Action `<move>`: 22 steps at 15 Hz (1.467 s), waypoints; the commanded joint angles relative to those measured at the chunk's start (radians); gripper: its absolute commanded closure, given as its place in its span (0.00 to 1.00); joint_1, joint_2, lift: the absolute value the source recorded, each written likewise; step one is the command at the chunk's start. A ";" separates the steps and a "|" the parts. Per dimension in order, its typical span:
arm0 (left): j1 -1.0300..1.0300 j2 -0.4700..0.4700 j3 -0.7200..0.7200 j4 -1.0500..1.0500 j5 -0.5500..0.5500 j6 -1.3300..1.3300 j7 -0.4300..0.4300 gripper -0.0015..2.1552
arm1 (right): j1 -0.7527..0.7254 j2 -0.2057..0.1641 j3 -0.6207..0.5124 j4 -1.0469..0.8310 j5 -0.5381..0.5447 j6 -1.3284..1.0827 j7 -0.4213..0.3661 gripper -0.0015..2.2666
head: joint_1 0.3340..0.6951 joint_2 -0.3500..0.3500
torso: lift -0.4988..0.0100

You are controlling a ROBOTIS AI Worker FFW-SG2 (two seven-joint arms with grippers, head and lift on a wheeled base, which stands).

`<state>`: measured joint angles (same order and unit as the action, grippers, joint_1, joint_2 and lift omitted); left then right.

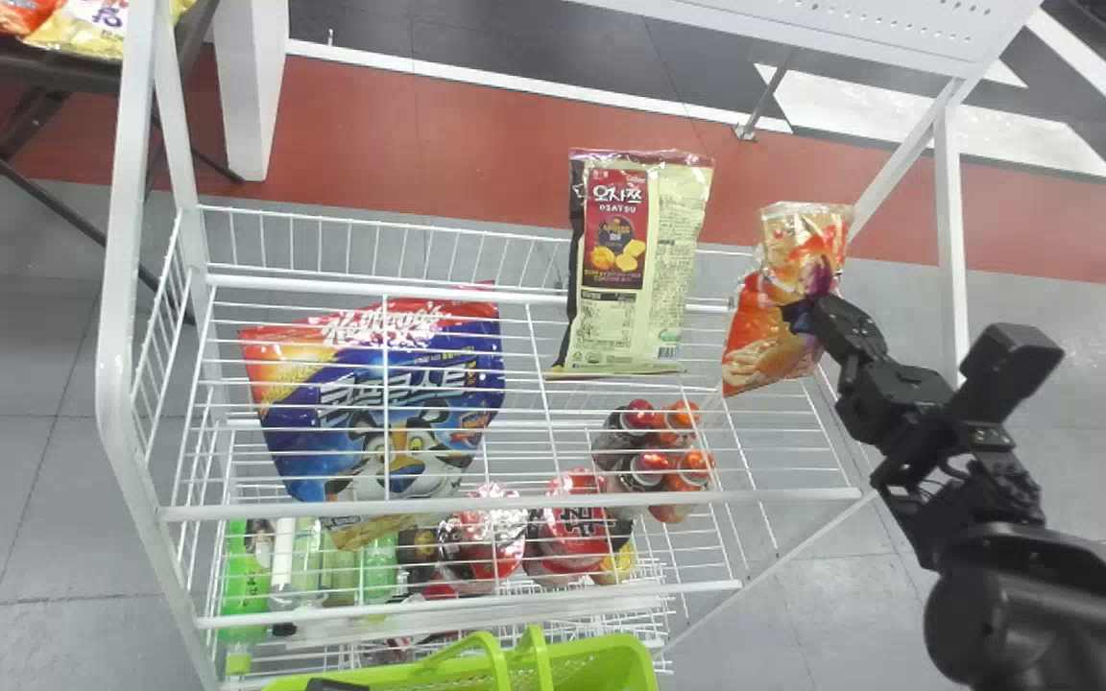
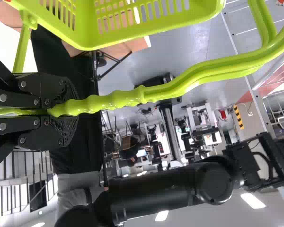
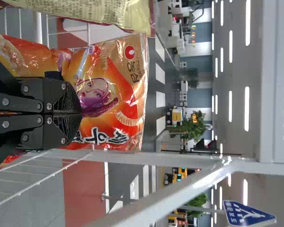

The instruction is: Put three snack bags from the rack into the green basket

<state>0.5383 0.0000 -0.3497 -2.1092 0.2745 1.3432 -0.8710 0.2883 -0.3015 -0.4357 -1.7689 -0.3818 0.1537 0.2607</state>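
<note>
The right hand (image 3: 79, 113), pinched closed on the orange snack bag (image 3: 125, 101) at the rack's (image 1: 783, 496) far right corner, seems mid-pick, and should next lift it clear toward the green basket (image 1: 625, 662) the left hand (image 2: 68, 109) grips.

My right arm (image 1: 1043, 624) comes in from the lower right, angling up and leftward in the head view through its bent wrist (image 1: 903, 398) to my right pincer (image 1: 803, 315), whose two flat black fingers press together at the tips. In the left wrist view, my left pincer (image 2: 64, 112) has its pair of fingers clamped in a firm grip.
</note>
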 commanded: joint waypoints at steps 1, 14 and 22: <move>-0.001 -0.003 0.005 0.000 0.000 0.003 -0.002 0.59 | 0.109 0.009 -0.047 -0.141 -0.091 0.021 0.008 0.99 | 1.00 0.00 | 0.98; -0.015 -0.003 0.064 -0.018 0.045 0.024 -0.016 0.59 | 0.302 0.154 -0.233 -0.738 -0.290 1.288 0.364 0.99 | 1.00 0.00 | 0.98; -0.024 -0.003 0.077 -0.009 0.072 0.021 -0.023 0.59 | 0.328 0.061 0.126 -0.600 -0.029 1.419 0.313 0.99 | 1.00 0.00 | 0.98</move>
<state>0.5141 0.0000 -0.2743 -2.1189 0.3425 1.3647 -0.8922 0.6175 -0.2175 -0.3862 -2.4168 -0.4626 1.5698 0.5811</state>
